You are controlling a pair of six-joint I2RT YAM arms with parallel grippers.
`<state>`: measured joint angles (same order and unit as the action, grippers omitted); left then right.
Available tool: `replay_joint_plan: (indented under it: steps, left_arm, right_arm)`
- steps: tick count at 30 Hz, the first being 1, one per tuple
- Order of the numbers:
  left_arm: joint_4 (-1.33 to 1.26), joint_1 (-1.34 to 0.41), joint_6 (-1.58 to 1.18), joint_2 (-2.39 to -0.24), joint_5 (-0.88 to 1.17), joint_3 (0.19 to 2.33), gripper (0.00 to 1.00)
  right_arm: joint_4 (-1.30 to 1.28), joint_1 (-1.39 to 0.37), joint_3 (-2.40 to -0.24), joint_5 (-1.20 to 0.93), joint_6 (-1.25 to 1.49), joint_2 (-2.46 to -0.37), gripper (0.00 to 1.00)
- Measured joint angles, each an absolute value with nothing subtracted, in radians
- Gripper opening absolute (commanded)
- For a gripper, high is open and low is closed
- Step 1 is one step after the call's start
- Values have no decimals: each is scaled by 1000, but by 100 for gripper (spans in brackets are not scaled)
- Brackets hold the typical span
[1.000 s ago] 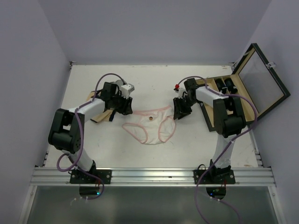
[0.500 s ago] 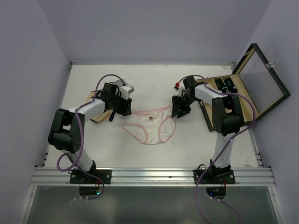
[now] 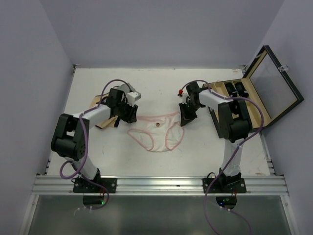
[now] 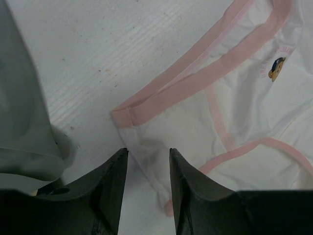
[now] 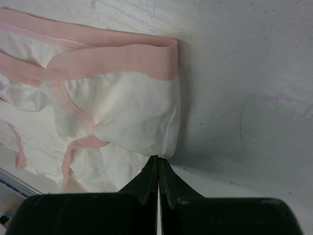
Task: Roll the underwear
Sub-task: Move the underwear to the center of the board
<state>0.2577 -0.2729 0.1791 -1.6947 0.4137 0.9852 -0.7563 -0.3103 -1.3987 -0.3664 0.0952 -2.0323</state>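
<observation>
The underwear (image 3: 157, 131) lies flat mid-table, white with pink trim and a small bear print. My left gripper (image 3: 129, 116) is at its left corner. In the left wrist view it (image 4: 146, 152) is open, its fingers straddling the white side edge of the underwear (image 4: 234, 112) just below the pink waistband end. My right gripper (image 3: 185, 119) is at the right corner. In the right wrist view it (image 5: 159, 157) is shut, and the lower right edge of the underwear (image 5: 127, 112) is pinched at its tips and slightly bunched.
An open wooden case (image 3: 254, 98) with dark items inside stands at the right, its lid up. A grey cloth (image 4: 24, 112) lies just left of the left gripper. A tan cloth (image 3: 101, 124) sits under the left arm. Walls close in on three sides.
The right gripper has stayed at the underwear's right corner and shut from open. The left gripper has barely moved and stays open.
</observation>
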Motion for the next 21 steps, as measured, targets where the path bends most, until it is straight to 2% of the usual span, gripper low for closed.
replay_joint_plan:
  steps: [7,9,11,12,13,14,15,17,21]
  left_arm:
    - [271,-276,204,-1739,350,969,20]
    - [269,-276,208,-1739,329,969,20]
    - [271,-276,220,-1739,324,971,24]
    - [272,-276,225,-1739,324,972,29]
    - [276,-276,233,-1739,326,974,38]
    - [282,-276,242,-1737,334,976,41]
    - [289,-276,249,-1734,346,977,45]
    - [311,-276,259,-1716,375,982,48]
    - [328,-276,265,-1677,419,1030,49]
  right_arm:
    - [-754,-308,-1353,-372,59,-2001,0]
    - [-755,-308,-1318,-376,45,-1978,0]
    - [-756,-308,-1275,-381,17,-1946,0]
    - [-759,-308,-1260,-383,6,-1935,19]
    - [-767,-308,-1250,-384,-3,-1925,24]
    - [-781,-308,-1248,-385,-24,-1916,32]
    - [-788,-308,-1248,-388,-34,-1908,44]
    - [-800,-307,-1249,-390,-57,-1876,45]
    - [-802,-305,-1288,-391,-69,-1799,36]
